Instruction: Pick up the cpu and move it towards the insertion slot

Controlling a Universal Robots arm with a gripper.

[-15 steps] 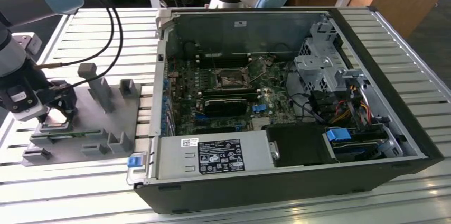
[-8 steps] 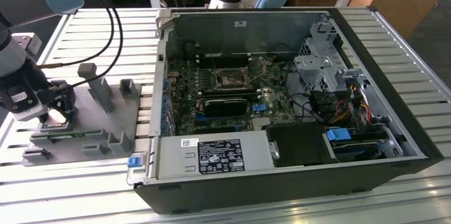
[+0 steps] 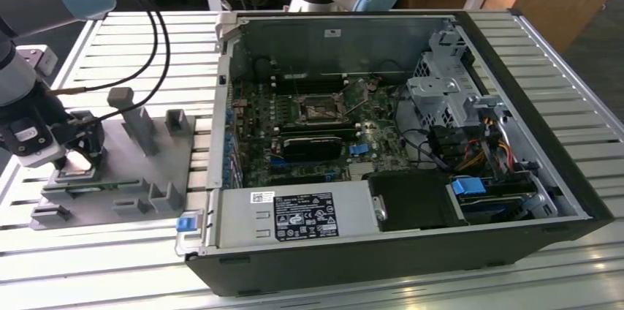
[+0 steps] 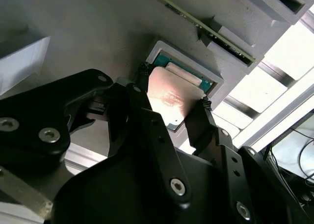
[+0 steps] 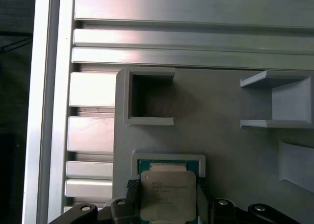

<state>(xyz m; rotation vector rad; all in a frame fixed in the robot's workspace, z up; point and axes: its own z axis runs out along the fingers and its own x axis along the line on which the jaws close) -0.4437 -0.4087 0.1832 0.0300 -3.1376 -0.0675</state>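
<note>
In both wrist views the gripper (image 4: 172, 88) is closed on two opposite edges of the cpu (image 5: 168, 197). The cpu sits in its walled pocket on the grey fixture (image 5: 221, 140), its other two edges free. The exterior view adds the insertion slot (image 3: 319, 110), well apart toward three o'clock inside the open computer case (image 3: 410, 259). The case's near wall stands between slot and fixture, and bare slatted table (image 3: 127, 39) lies at twelve o'clock of the fixture.
</note>
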